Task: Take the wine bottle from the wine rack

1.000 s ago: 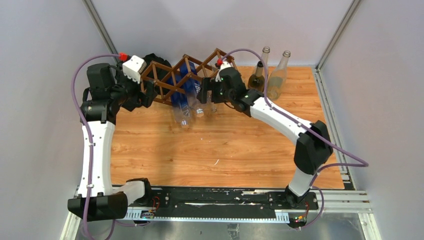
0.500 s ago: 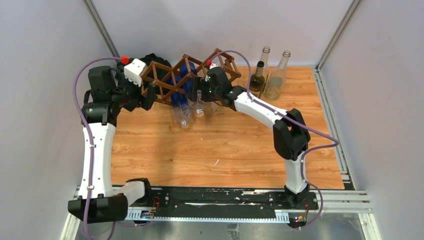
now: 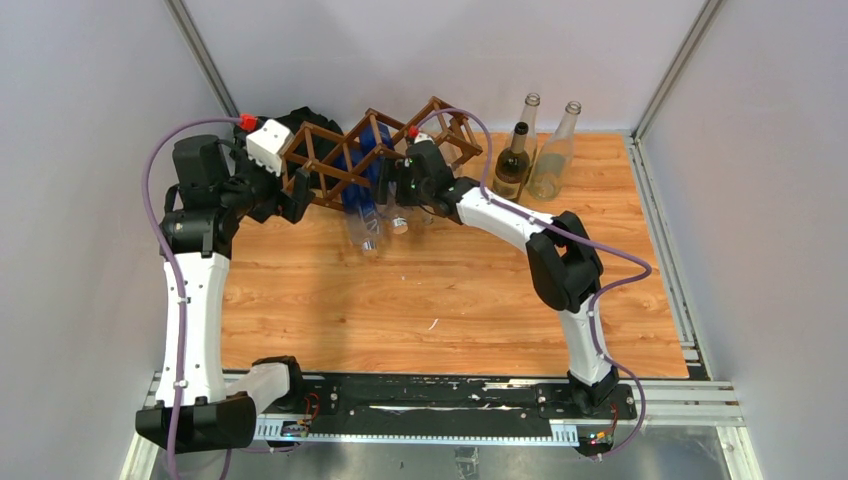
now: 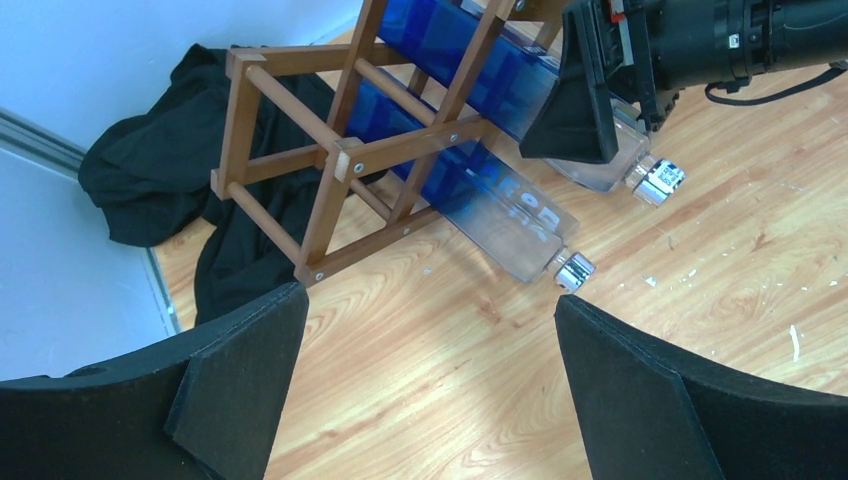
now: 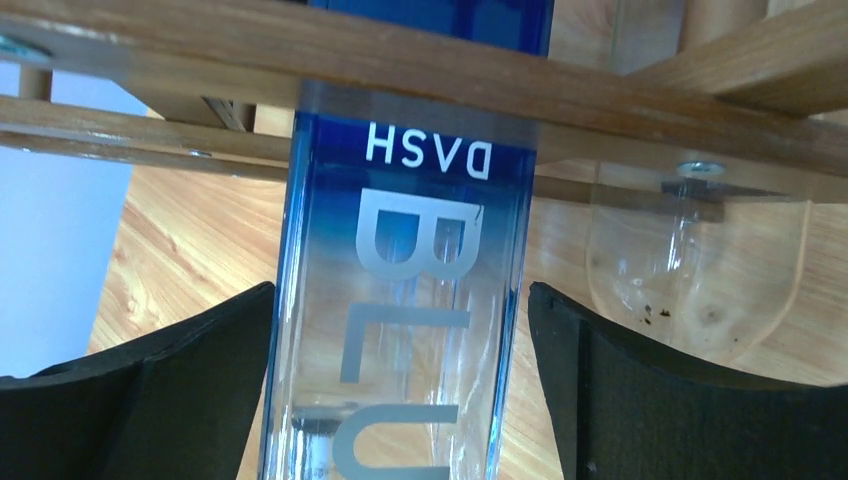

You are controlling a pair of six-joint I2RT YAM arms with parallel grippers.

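From above, the wine rack [image 3: 345, 160] stood at the far edge of the tabletop [image 3: 450, 290]. In the left wrist view, the left fingers [image 4: 240, 390] gaped wide on nothing, just short of the rack. In the right wrist view, the right fingers [image 5: 180, 400] stood wide either side of the blue wine bottle [image 5: 400, 300], which lay in the rack under its slats.

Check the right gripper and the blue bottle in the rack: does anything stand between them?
Nothing visible does. The right gripper is open, its fingers on either side of the blue bottle at its clear lower part. Slats of the rack cross the bottle only farther up, beyond the fingertips.
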